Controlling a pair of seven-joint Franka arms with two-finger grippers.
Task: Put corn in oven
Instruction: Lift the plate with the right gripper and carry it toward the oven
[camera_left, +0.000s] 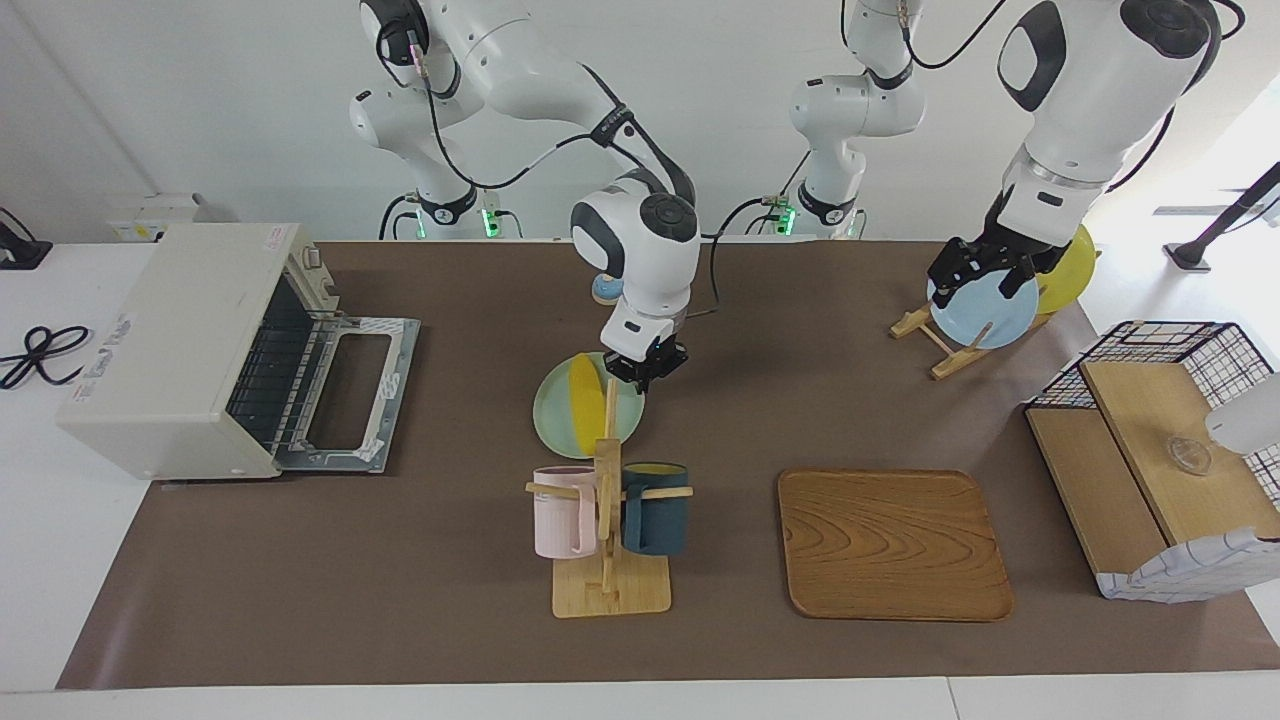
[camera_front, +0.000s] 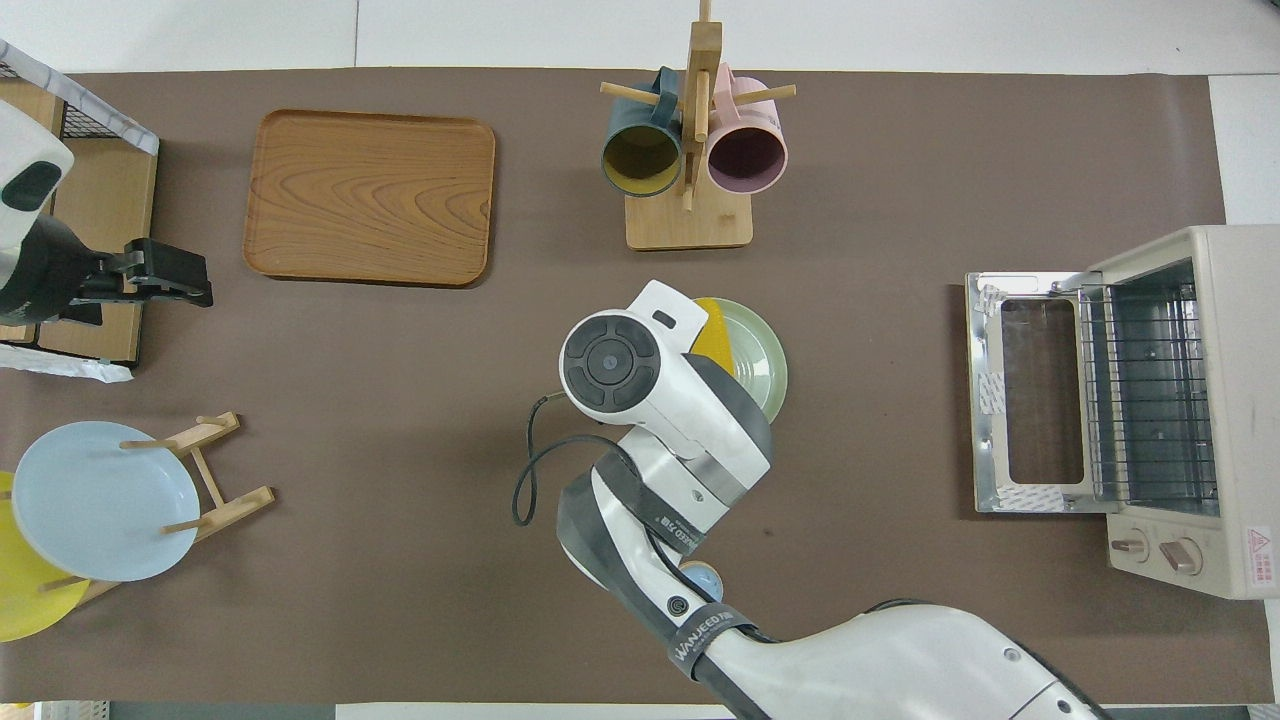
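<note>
The yellow corn (camera_left: 583, 400) lies on a pale green plate (camera_left: 555, 415) in the middle of the table; it also shows in the overhead view (camera_front: 712, 335) on the plate (camera_front: 762, 350). My right gripper (camera_left: 644, 370) is down at the plate's rim, on the side toward the left arm's end, and is shut on that rim. Its wrist hides part of the corn from above. The cream oven (camera_left: 190, 340) stands at the right arm's end with its door (camera_left: 345, 390) folded down open and the wire rack (camera_front: 1150, 400) showing. My left gripper (camera_left: 985, 272) waits open in the air near the plate rack.
A mug rack (camera_left: 608, 520) with a pink and a dark blue mug stands beside the green plate, farther from the robots. A wooden tray (camera_left: 893, 545), a plate rack with a blue plate (camera_left: 985, 310) and a yellow one (camera_left: 1072, 255), and a wire basket (camera_left: 1160, 450) are at the left arm's end.
</note>
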